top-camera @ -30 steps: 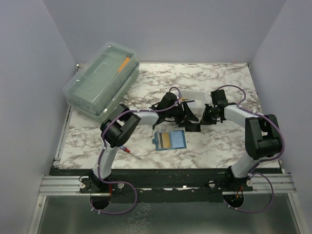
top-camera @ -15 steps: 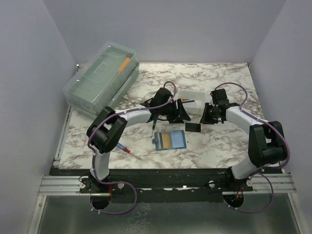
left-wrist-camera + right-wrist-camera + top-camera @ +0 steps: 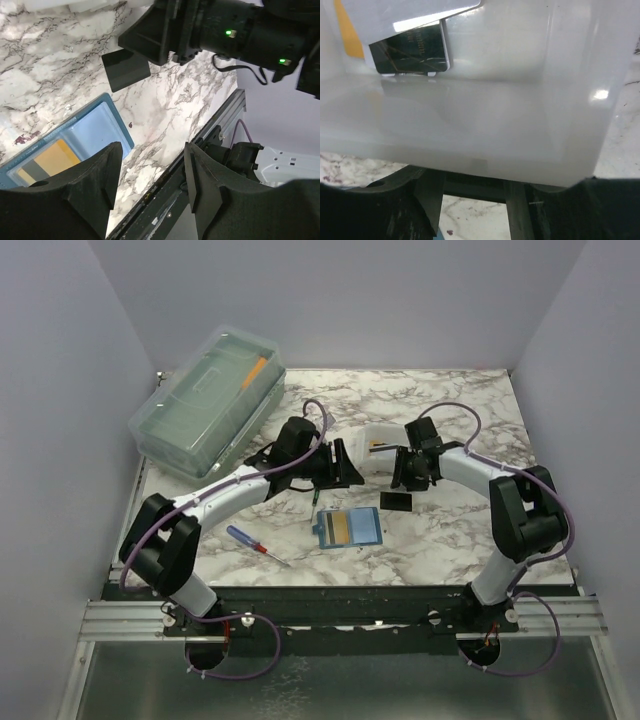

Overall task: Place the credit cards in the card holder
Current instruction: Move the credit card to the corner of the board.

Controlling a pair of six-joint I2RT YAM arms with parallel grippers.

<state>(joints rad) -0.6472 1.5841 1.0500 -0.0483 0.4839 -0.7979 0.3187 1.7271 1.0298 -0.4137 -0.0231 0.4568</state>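
Left gripper (image 3: pixel 153 150): jaws apart and empty, hanging above the marble-patterned table top (image 3: pixel 450 540), just left of the task area.

Right gripper (image 3: pixel 403 472): jaws also apart, nothing between them. It is nosed up against the near wall of the small translucent white plastic tray (image 3: pixel 495 135).

Directly below the right gripper lies a thin flat black rectangular card (image 3: pixel 125 69). It sits loose on the table, between the tray and the holder, and touches neither.

Nearer the arm bases is the small teal-blue folding card holder (image 3: pixel 348 527). It lies open and flat, with a yellow-gold card bearing a dark stripe (image 3: pixel 340 527) seated in an inner slot.

Inside the tray are a glossy dark card (image 3: pixel 410 52) and the orange edge of another card (image 3: pixel 347 30).

Far left stands a large clear lidded plastic box (image 3: pixel 205 405). A red-and-blue-handled screwdriver (image 3: pixel 255 543) lies near the left arm.

Progress, as judged: one card is housed. The black card on the table and at least two cards in the tray are still to be inserted, so well under half appears done.
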